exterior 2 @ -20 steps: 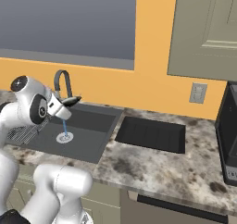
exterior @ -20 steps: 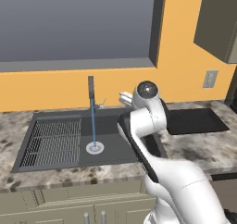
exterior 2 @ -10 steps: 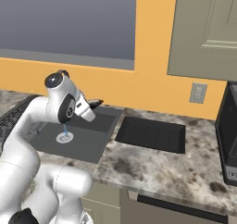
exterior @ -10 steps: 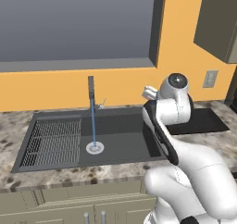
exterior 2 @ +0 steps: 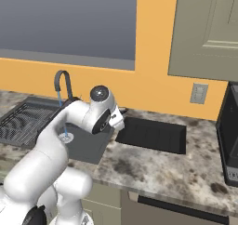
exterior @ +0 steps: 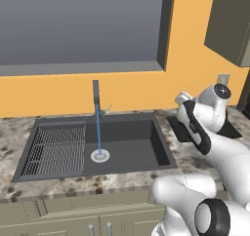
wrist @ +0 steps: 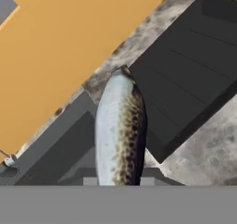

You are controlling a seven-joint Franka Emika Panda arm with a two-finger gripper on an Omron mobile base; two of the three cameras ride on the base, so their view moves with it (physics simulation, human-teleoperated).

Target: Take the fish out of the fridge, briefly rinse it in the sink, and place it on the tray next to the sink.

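My gripper (wrist: 119, 181) is shut on the fish (wrist: 120, 130), a slender silvery body with a brown speckled side that points away from the hand. The fish hangs over the seam between the sink (wrist: 55, 153) and the black tray (wrist: 194, 65), with its far end above the tray's near corner. In the right base view the gripper (exterior 2: 122, 112) sits at the tray's (exterior 2: 153, 133) left edge. In the left base view the gripper (exterior: 181, 99) is right of the sink (exterior: 132, 142). The fridge is out of view.
A blue stream of water runs from the dark faucet (exterior: 96, 96) down to the drain (exterior: 100, 155). A ribbed grid (exterior: 58, 149) fills the sink's left part. A dark appliance (exterior 2: 230, 135) stands on the counter right of the tray, under wall cabinets (exterior 2: 204, 29).
The arm has swung right, from over the sink basin to the tray's edge, carrying the fish along. The gripper stays shut on it.
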